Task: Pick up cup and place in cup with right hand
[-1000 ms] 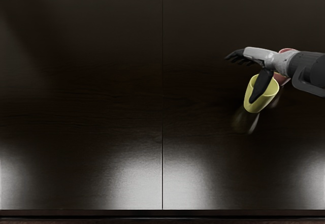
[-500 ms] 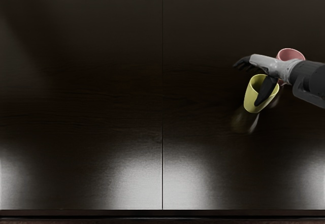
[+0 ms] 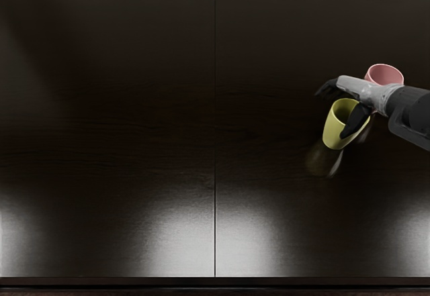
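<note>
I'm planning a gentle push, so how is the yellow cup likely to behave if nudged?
The yellow cup is probably stiff, given its even, round rim. Pushed high up, it might tip, since it narrows towards its base. Pushed low, it may slide instead, as the table looks smooth enough to mirror it.

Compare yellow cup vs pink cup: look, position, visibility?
Color: the yellow cup is yellow, the pink cup is pink.
Position: the yellow cup is nearer the table's front edge and further left in view; the pink cup is further back and right.
Visibility: the yellow cup shows its rim and most of its side, while the robot hand and wrist hide most of the pink cup's side.
Shared: round mouths, facing up.
</note>
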You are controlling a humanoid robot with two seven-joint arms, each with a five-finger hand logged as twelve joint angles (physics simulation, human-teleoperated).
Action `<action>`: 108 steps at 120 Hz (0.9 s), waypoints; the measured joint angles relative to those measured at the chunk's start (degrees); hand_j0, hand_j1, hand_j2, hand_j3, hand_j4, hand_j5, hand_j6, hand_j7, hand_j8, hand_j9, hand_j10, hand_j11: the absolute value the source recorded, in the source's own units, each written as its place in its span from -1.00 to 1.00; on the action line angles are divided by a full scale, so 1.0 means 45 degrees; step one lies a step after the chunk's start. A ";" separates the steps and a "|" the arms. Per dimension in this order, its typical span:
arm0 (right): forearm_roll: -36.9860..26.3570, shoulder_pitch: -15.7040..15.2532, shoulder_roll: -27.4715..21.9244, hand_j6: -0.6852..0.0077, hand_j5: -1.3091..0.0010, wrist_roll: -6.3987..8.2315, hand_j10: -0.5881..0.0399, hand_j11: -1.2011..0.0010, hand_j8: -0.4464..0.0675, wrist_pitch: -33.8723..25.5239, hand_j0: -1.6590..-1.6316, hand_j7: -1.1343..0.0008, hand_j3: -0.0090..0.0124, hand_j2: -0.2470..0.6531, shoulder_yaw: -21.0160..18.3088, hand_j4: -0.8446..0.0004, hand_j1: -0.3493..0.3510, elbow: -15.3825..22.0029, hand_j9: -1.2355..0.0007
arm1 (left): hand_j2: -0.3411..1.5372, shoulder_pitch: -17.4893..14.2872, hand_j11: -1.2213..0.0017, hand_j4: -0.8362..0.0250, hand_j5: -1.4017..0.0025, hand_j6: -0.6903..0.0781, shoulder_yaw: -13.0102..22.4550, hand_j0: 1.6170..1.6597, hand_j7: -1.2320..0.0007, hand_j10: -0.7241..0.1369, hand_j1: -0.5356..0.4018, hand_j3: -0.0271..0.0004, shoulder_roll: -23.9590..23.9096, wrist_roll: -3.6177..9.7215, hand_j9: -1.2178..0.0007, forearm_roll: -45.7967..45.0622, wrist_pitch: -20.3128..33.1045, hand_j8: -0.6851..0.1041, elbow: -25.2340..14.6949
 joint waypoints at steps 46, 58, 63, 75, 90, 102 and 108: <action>-0.0073 -0.0187 -0.0019 -0.08 0.35 0.0000 -0.11 0.25 -0.69 -0.0031 -0.92 0.21 -0.15 -0.58 0.0005 0.10 0.16 -0.0120 0.27 | -0.64 0.0000 1.00 0.94 1.00 0.80 -0.0001 0.92 1.00 0.68 0.89 0.96 0.0000 -0.0001 1.00 0.0000 0.0000 0.74 -0.0003; -0.0070 -0.0207 -0.0044 -0.14 0.30 0.0000 -0.03 0.20 -0.48 -0.0008 -0.91 0.16 -0.15 -0.59 -0.0005 0.05 0.25 -0.0132 0.23 | -0.64 0.0000 1.00 0.94 1.00 0.80 -0.0002 0.92 1.00 0.68 0.89 0.96 0.0000 0.0000 1.00 0.0001 0.0000 0.74 -0.0003; -0.0054 -0.0213 -0.0064 -0.15 0.28 -0.0001 -0.06 0.17 -0.48 0.0007 -0.86 0.14 -0.16 -0.60 -0.0007 0.05 0.26 -0.0134 0.20 | -0.64 0.0000 1.00 0.94 1.00 0.80 -0.0002 0.92 1.00 0.68 0.89 0.96 0.0000 -0.0001 1.00 0.0001 0.0000 0.74 -0.0003; -0.0042 -0.0202 -0.0109 -0.19 0.25 0.0001 -0.05 0.13 -0.52 0.0062 -0.75 0.11 -0.16 -0.60 -0.0004 0.03 0.20 -0.0138 0.16 | -0.64 0.0000 1.00 0.94 1.00 0.80 -0.0002 0.92 1.00 0.68 0.89 0.96 0.0000 -0.0001 1.00 0.0001 0.0000 0.74 -0.0002; -0.0002 -0.0138 -0.0187 -0.20 0.22 -0.0001 -0.07 0.12 -0.55 0.0344 -0.75 0.09 -0.16 -0.62 0.0052 0.03 0.16 -0.0109 0.15 | -0.64 0.0000 1.00 0.94 1.00 0.80 0.0000 0.92 1.00 0.68 0.89 0.96 0.0000 -0.0002 1.00 0.0000 0.0000 0.74 -0.0001; 0.0069 0.0052 -0.0337 -0.20 0.20 -0.0002 -0.09 0.12 -0.57 0.0783 -0.74 0.08 -0.16 -0.63 0.0156 0.04 0.13 -0.0062 0.14 | -0.64 0.0000 1.00 0.94 1.00 0.80 0.0001 0.92 1.00 0.68 0.89 0.97 0.0000 -0.0001 1.00 0.0000 0.0000 0.74 -0.0001; 0.0101 0.0188 -0.0406 -0.20 0.19 -0.0003 -0.09 0.12 -0.57 0.1085 -0.74 0.08 -0.16 -0.63 0.0317 0.05 0.13 -0.0041 0.14 | -0.64 0.0000 1.00 0.94 1.00 0.80 0.0001 0.92 1.00 0.68 0.89 0.97 0.0000 0.0001 1.00 0.0000 0.0000 0.74 -0.0001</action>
